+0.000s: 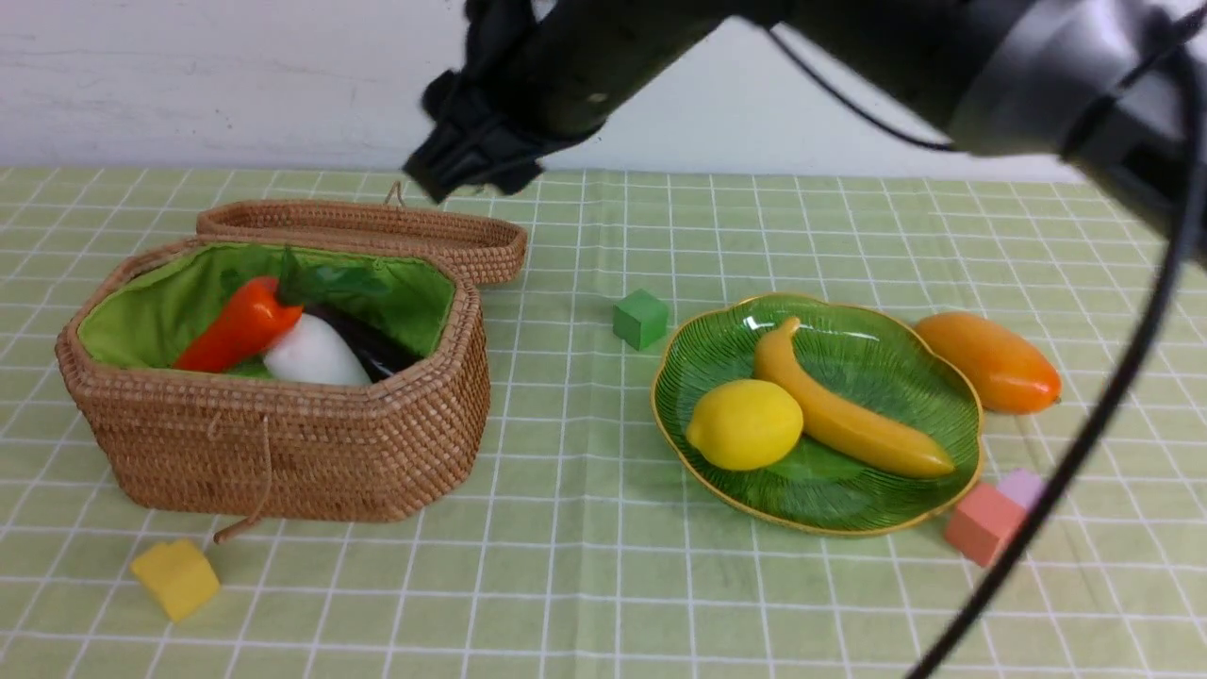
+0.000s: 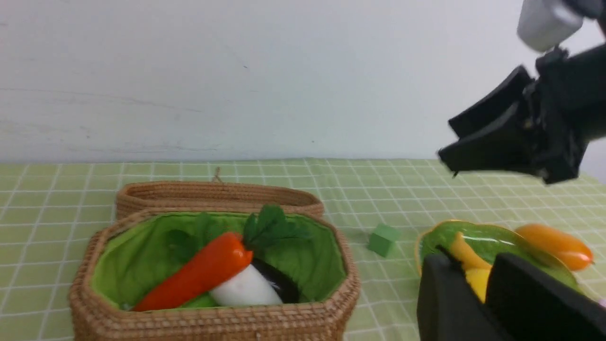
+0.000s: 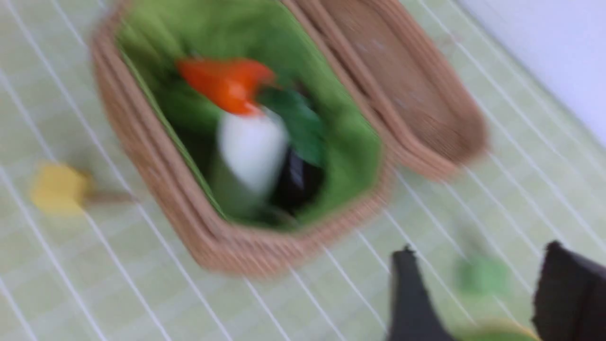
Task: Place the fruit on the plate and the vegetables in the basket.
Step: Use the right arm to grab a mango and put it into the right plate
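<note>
The wicker basket (image 1: 283,424) stands open at the left and holds the orange carrot (image 1: 240,325), the white radish (image 1: 316,354) and the dark eggplant (image 1: 372,344). On the green plate (image 1: 849,330) at the right lie the lemon (image 1: 745,424) and the banana (image 1: 849,415). The mango (image 1: 990,363) rests on the cloth just right of the plate. My right gripper (image 1: 443,174) hangs open and empty above the basket's lid (image 1: 377,231); its wrist view is blurred. My left gripper (image 2: 471,258) stands slightly open with nothing between its fingers, and it does not show in the front view.
A green block (image 1: 640,318) lies between basket and plate, a yellow block (image 1: 175,577) in front of the basket, and pink (image 1: 983,523) and lilac (image 1: 1021,488) blocks by the plate's near right rim. The right arm's cable (image 1: 1084,443) hangs across the right side.
</note>
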You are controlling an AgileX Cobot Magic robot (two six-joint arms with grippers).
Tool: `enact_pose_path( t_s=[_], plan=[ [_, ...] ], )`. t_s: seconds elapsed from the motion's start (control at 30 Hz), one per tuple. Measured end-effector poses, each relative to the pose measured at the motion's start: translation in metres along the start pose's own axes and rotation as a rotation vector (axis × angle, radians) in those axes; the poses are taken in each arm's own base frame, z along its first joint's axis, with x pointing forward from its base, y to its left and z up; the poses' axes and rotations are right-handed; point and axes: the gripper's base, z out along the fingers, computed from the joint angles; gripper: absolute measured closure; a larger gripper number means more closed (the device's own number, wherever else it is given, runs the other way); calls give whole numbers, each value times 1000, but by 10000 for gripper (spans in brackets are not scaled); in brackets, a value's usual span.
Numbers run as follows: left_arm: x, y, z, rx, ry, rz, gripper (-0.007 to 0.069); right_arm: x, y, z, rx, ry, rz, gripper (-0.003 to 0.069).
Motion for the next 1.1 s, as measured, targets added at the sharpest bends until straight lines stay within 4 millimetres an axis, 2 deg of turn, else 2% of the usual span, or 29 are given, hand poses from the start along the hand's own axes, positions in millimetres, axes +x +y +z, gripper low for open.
enact_pose_path(
  t_s=[0.07, 0.17, 0.23, 0.33, 0.4, 0.47, 0.5, 0.53, 0.6, 0.67, 0.7, 0.77, 0.8, 0.83, 0.87, 0.9, 0.97, 1.0, 1.03, 1.07, 1.1],
  plan=[
    [3, -5, 0, 51, 28, -11, 491, 5, -11, -16, 78, 49, -21, 487],
    [6, -11, -1, 116, 69, -7, 491, 10, -29, -30, 171, 66, 10, 623],
    [9, -15, -2, 168, 99, 5, 491, 14, -47, -37, 218, 66, 66, 671],
    [11, -20, -3, 221, 122, 26, 491, 25, -74, -42, 268, 81, 145, 676],
    [13, -23, -4, 265, 136, 52, 491, 45, -107, -44, 309, 122, 238, 676],
    [14, -26, -5, 290, 141, 68, 491, 65, -131, -42, 322, 166, 312, 676],
    [14, -27, -5, 307, 146, 77, 491, 82, -148, -39, 322, 205, 373, 675],
    [14, -27, -5, 309, 147, 78, 491, 89, -154, -37, 326, 223, 390, 674],
    [16, -29, -6, 337, 160, 85, 491, 131, -186, -23, 297, 318, 518, 662],
    [17, -30, -7, 350, 173, 74, 489, 157, -199, -8, 261, 379, 586, 645],
    [17, -31, -7, 358, 178, 68, 488, 180, -212, 3, 235, 426, 635, 620],
    [17, -32, -7, 364, 180, 63, 487, 205, -225, 17, 208, 478, 668, 583],
    [17, -32, -8, 367, 183, 60, 487, 222, -234, 29, 187, 510, 681, 533],
    [17, -32, -8, 368, 184, 59, 487, 228, -238, 31, 180, 521, 684, 508],
    [17, -32, -8, 369, 185, 57, 487, 245, -245, 43, 153, 550, 698, 440],
    [17, -32, -8, 370, 187, 56, 487, 254, -249, 49, 135, 559, 712, 383],
    [18, -32, -8, 370, 188, 55, 486, 262, -252, 56, 119, 561, 732, 321],
    [18, -32, -8, 371, 188, 54, 485, 270, -256, 66, 103, 554, 754, 230],
    [18, -32, -8, 371, 188, 53, 484, 272, -256, 69, 97, 551, 754, 204],
    [18, -32, -8, 372, 189, 52, 484, 277, -258, 78, 88, 539, 747, 114],
    [18, -32, -8, 372, 189, 52, 484, 280, -259, 85, 81, 531, 732, 59]
  ],
)
